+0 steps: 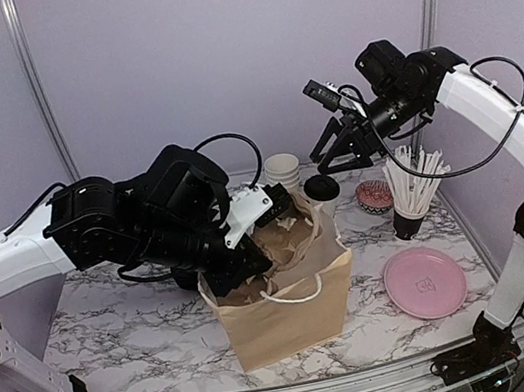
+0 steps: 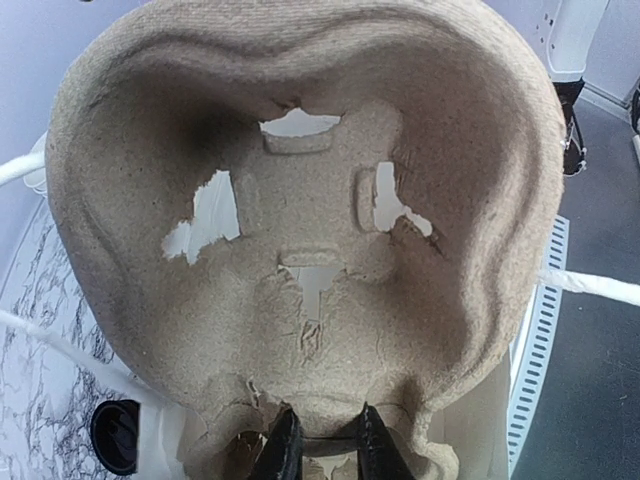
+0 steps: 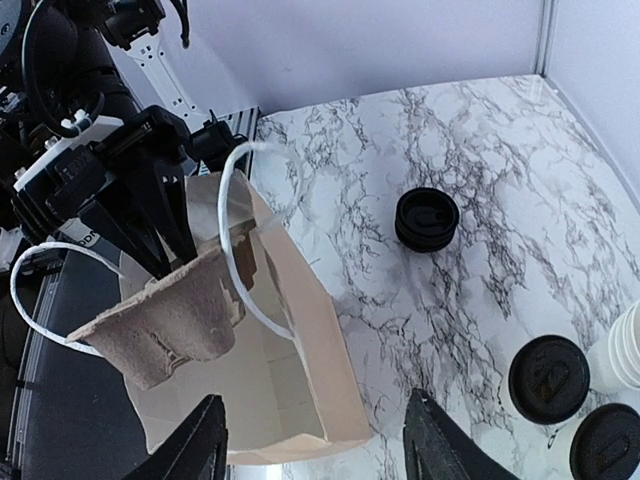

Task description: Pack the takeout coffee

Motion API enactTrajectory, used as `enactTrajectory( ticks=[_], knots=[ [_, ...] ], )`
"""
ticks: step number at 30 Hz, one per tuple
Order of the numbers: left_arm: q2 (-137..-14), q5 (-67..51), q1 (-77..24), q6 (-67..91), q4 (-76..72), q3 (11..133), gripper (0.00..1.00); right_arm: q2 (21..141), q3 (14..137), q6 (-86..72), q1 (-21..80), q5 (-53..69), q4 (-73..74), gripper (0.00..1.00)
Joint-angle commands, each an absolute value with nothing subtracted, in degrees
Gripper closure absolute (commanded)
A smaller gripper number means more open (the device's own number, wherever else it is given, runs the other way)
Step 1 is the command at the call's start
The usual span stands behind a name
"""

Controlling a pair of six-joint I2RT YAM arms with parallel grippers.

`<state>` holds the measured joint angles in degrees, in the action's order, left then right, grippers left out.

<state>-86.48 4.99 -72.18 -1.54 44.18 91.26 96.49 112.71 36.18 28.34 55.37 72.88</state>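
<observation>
- Two arms work around one landmark, the brown paper bag, which stands upright and open on the marble table.
- The left gripper is clenched on the rim of a moulded pulp cup carrier. The carrier hangs tilted at the bag's mouth, on the side nearest the left arm.
- The right gripper is released: its fingers are spread wide with nothing between them. It hovers above and behind the bag's far right corner.
- The takeout coffee stands upright on the table just behind the bag's far right corner, outside the bag and below the right gripper.
- The stack of lidless cups stands behind the bag, just beside the coffee.
- The stack of loose lids rests on the table near the bag, not touching it.
- The pink plate lies to the right of the bag.
</observation>
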Motion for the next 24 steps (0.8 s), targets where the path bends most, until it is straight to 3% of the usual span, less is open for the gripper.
enactTrajectory(
  ticks=[1,8,24],
  knots=[
    [-89.94,6.09,-72.51,1.31,51.80,94.91,0.83,93.54,106.91,36.66,24.64,55.98,69.58,0.42],
    [-95.11,5.16,-72.50,2.26,56.17,97.70,0.83,89.75,96.11,35.34,23.81,50.93,62.54,0.42],
    [-104.41,3.94,-71.96,4.43,61.78,100.32,0.81,87.80,87.51,38.04,23.82,49.59,60.63,0.42]
  ],
)
